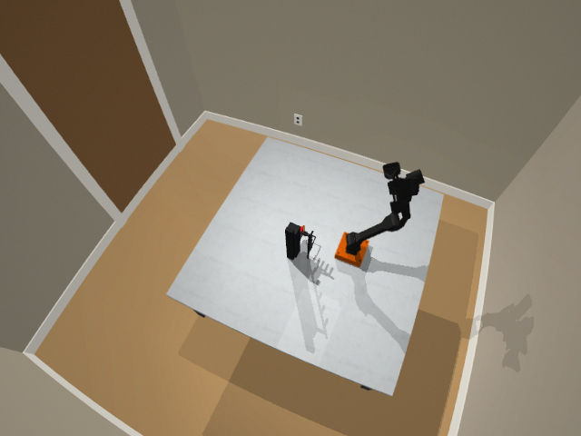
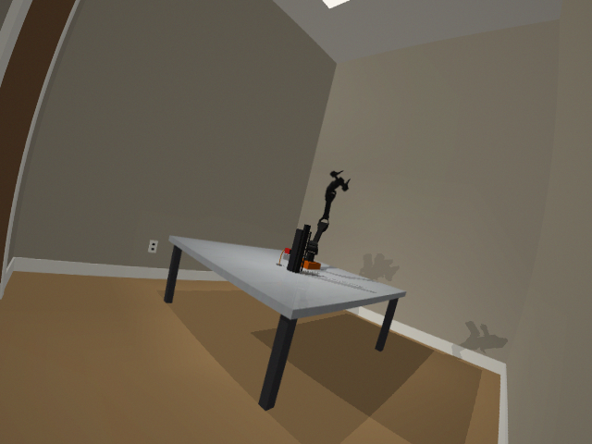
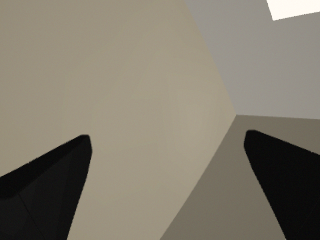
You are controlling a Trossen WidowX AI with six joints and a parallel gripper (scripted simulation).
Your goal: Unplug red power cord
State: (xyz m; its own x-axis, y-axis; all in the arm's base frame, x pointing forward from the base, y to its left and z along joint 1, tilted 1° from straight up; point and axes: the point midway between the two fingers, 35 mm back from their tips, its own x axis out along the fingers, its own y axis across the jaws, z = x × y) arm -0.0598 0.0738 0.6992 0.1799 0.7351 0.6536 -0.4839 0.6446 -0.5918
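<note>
Black power strip (image 1: 293,241), stood upright on the white table (image 1: 262,197), with the red plug (image 1: 301,228) separate beside it. Orange arm base (image 1: 351,253) located just beside. Gripper (image 1: 404,172) raised high, well apart from the strip; jaws spread wide, nothing held.

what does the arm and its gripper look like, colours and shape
The arm is matte black throughout, built of blocky links with chunky joint housings, mounted on a bright orange rectangular base. The gripper has two plain black fingers tapering to pointed tips. No cables, markings or labels are visible.
</note>
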